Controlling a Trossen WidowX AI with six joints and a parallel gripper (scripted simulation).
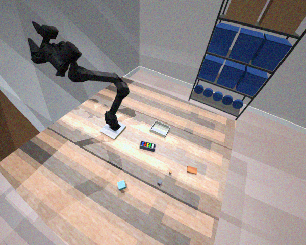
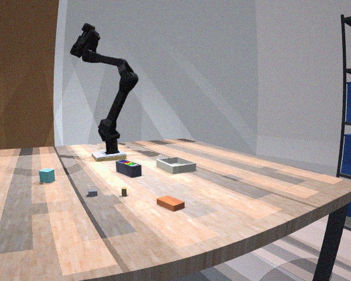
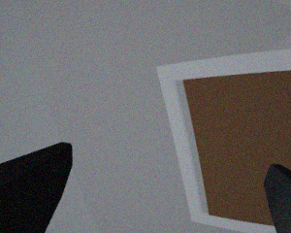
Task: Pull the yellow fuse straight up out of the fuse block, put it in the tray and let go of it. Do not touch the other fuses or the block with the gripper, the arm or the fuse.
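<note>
The yellow fuse (image 1: 147,144) sits in the middle of a row in the dark fuse block (image 1: 147,148) (image 2: 128,170), with the blue and red fuses on one side and the green and white fuses on the other. The pale grey-green tray (image 1: 157,133) (image 2: 183,168) stands near the block, with nothing visible in it. My gripper (image 1: 30,30) (image 3: 173,166) is open and empty, raised high above the table and far from block and tray, pointing away from them. The wrist view shows neither block nor tray.
An orange block (image 1: 191,170) (image 2: 170,202), a small yellowish piece (image 1: 170,172) (image 2: 124,192), a small grey-blue block (image 1: 159,182) (image 2: 92,192) and a turquoise cube (image 1: 121,185) (image 2: 47,175) lie on the table. A shelf with blue bins stands beyond the table.
</note>
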